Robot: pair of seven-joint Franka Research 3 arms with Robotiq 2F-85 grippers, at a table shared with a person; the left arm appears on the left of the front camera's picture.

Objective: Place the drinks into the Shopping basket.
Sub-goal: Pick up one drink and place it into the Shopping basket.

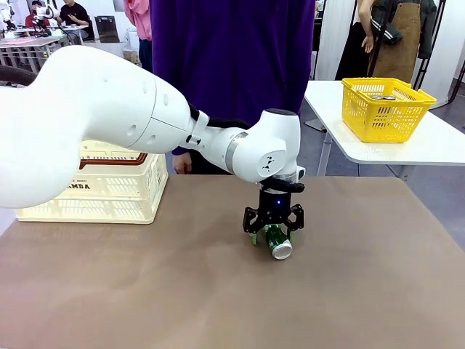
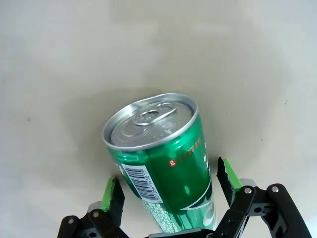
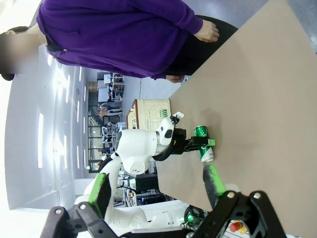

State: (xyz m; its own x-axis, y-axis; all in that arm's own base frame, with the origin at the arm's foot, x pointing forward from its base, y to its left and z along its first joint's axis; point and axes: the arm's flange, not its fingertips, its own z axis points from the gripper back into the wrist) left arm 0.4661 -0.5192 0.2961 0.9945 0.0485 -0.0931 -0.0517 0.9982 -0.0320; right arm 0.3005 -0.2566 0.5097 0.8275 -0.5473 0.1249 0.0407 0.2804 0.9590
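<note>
Green metal, silver at both ends: can (image 1: 276,242) on its side on the brown tabletop (image 1: 145,291). Lies well to the right of the cream Shopping basket (image 1: 116,200) and nearer the robot than it, outside it. One silver end turned toward the robot's side.

Directly above the can and pointing down, far right of the Shopping basket, the left pincer (image 1: 273,234). Straddles the can with jaws apart, a green pad (image 2: 113,194) at each flank. Between can and second pad (image 2: 227,174), a thin strip of tabletop; contact at the first pad impossible to judge.

Right pincer (image 3: 154,173) wide open, nothing between its pads.

Behind the tabletop, just right of the Shopping basket, a person (image 1: 232,51) in purple. Far right of the Shopping basket, a yellow basket (image 1: 385,109) on a white side table (image 1: 436,145).
</note>
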